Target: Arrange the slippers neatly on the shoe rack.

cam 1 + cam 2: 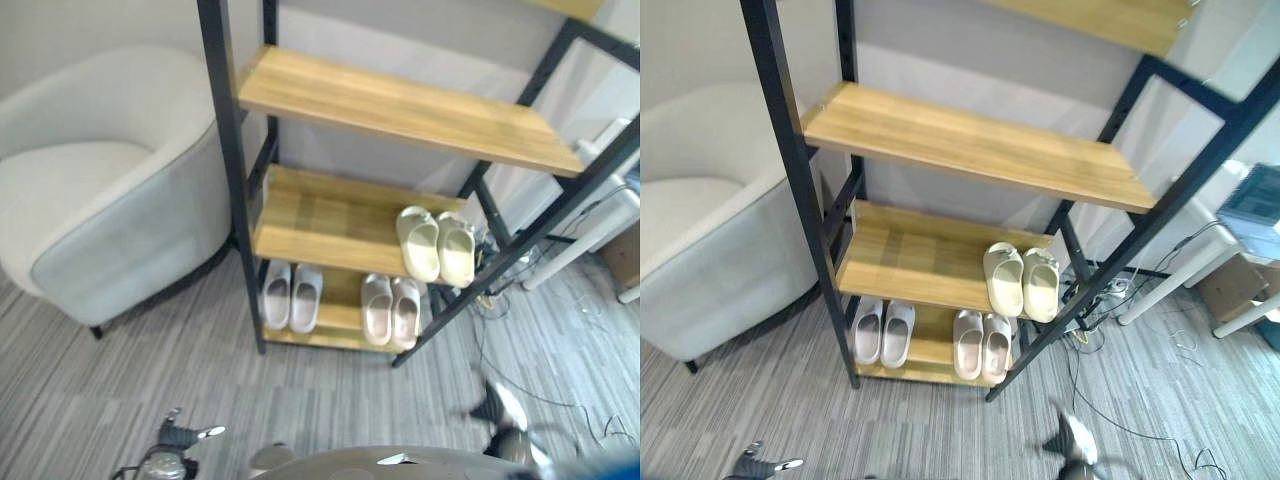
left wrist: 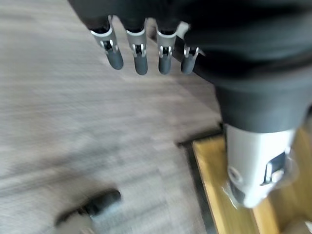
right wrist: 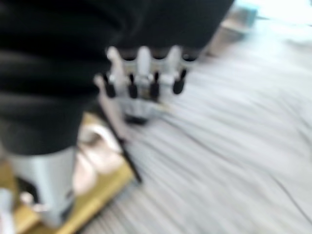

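Left hand [image 2: 146,48] and right hand [image 3: 141,78] both relaxed, fingers straight, empty. Cream slippers [image 1: 436,245] at 3 o'clock on the shoe rack [image 1: 330,215].

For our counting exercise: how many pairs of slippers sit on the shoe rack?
3 pairs. A cream pair sits at the right end of the middle shelf; a white pair and a pinkish pair sit on the bottom shelf. None appears hidden.
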Controlling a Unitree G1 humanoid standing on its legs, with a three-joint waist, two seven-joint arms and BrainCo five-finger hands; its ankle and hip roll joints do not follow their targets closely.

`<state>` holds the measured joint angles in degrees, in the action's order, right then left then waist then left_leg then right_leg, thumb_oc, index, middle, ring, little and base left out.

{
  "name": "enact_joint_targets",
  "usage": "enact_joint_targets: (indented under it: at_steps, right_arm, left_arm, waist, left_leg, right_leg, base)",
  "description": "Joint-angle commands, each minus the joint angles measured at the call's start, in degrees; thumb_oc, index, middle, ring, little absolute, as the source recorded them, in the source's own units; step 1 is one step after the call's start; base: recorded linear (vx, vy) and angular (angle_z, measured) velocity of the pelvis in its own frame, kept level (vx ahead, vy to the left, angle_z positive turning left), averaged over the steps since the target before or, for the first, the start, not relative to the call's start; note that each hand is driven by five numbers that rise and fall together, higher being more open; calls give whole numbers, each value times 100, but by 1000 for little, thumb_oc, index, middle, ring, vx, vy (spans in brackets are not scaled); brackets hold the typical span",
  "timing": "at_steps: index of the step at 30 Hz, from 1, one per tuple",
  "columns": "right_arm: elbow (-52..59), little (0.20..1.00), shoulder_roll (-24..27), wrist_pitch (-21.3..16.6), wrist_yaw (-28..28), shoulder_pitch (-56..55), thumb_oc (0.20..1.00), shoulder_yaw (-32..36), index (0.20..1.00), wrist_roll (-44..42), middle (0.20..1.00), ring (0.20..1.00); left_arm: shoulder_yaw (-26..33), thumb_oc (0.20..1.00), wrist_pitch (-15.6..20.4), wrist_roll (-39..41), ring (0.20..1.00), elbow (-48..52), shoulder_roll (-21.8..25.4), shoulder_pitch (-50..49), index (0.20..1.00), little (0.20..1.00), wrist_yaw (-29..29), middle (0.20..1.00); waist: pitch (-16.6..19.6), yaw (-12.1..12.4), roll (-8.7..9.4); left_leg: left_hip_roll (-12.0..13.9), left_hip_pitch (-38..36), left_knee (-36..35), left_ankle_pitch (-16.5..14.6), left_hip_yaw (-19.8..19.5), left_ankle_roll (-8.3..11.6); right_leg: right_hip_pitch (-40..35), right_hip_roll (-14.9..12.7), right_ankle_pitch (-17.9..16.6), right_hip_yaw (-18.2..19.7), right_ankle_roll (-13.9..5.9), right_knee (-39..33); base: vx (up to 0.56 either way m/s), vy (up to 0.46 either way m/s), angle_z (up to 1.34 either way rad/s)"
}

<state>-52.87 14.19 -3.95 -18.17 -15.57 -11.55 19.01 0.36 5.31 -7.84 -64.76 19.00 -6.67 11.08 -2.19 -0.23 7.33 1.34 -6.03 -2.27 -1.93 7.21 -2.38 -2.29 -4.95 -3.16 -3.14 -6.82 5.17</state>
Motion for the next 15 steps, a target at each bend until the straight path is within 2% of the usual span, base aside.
enact_joint_targets:
  at_steps: [1, 2, 6, 15]
  right_arm:
    - [-379, 1000, 124, 168, -48, 61, 1000, 495, 1000, -871, 1000, 1000]
    - [-883, 1000, 38, 203, -8, -38, 1000, 796, 1000, -1332, 1000, 1000]
    - [-1736, 1000, 39, 295, 152, -86, 1000, 1318, 1000, -2032, 1000, 1000]
    - [-2531, 1000, -8, 350, 523, -102, 1000, 1870, 1000, -3005, 1000, 1000]
  left_arm:
    - [-165, 1000, -19, 117, 1000, -155, 113, -128, 1000, 1000, -139, 1000]
    - [-227, 1000, -47, 120, 1000, -213, 76, -163, 1000, 1000, -176, 1000]
    - [-189, 1000, -87, 159, 1000, -450, 13, -289, 1000, 1000, -324, 1000]
    - [-30, 1000, -159, 449, 1000, -668, -154, -468, 1000, 1000, -533, 1000]
  waist:
    - [196, -69, -209]
    - [209, -132, -238]
    - [269, -203, -305]
    - [406, -230, -449]
  left_leg:
    - [-126, -52, 183, -288, -206, 157]
    - [-132, -138, 118, -271, -192, 147]
    - [-132, -267, 12, -257, -155, 169]
    - [-97, -348, -29, -203, -193, 228]
  right_leg:
    - [135, -36, 278, 142, -334, 456]
    - [98, -19, 318, 211, -331, 474]
    - [23, -2, 409, 282, -330, 393]
    - [-129, 27, 522, 250, -244, 164]
  base:
    - [-42, 50, -34]
    - [-42, 50, -31]
    - [-55, 20, -14]
    - [-26, -3, -2]
